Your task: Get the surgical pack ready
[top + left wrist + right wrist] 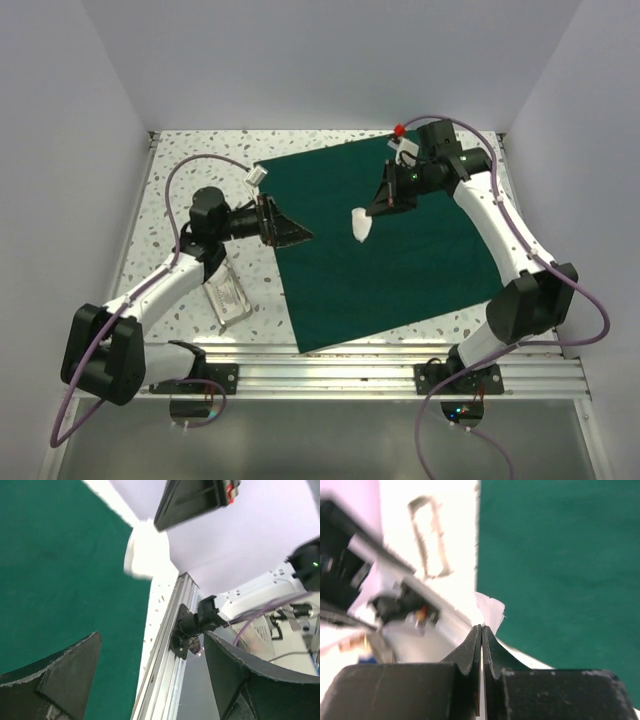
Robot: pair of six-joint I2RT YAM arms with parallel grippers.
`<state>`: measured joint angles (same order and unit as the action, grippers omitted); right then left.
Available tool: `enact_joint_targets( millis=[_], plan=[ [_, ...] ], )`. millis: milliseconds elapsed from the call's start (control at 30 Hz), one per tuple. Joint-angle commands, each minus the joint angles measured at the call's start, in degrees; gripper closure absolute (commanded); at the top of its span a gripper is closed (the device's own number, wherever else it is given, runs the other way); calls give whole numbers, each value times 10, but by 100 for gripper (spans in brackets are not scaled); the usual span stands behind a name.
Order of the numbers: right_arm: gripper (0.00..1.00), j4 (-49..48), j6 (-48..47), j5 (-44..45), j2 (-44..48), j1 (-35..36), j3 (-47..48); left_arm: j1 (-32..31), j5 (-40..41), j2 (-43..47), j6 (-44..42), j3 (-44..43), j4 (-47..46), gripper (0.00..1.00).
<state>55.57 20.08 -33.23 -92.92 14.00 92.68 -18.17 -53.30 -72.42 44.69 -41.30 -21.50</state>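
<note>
Right gripper (374,211) pinches white scrap (362,226) over flat, skewed surgical pack (400,275).

We saw a robotics lab test cell. The left arm (150,290) and the right arm (500,230), 2 white-and-black machines, were bolted to an aluminium rail (340,365) at the near edge of a speckled tabletop (200,170). Plain white panels (320,60) closed it in on 3 sides, and a purple cable (65,405) looped loose from the base.
</note>
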Motion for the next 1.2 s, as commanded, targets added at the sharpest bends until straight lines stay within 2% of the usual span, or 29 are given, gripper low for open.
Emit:
enact_joint_targets(
  millis=[0,233,367,500,933,1167],
  plan=[
    [100,45,-24,-84,45,39,22,-21,-46,36,14,3,-143,13],
    [100,60,-10,-122,53,114,46,-32,-71,34,-1,17,-190,12],
    [100,60,2,-125,45,150,68,-41,-96,24,42,34,-283,12],
    [100,58,8,-128,37,167,83,-56,-90,22,64,50,-319,12],
    [100,65,1,-140,23,179,96,-107,-55,-19,92,44,-378,12],
    [100,60,2,-145,25,180,93,-108,-52,-37,120,52,-421,20]
  ],
)
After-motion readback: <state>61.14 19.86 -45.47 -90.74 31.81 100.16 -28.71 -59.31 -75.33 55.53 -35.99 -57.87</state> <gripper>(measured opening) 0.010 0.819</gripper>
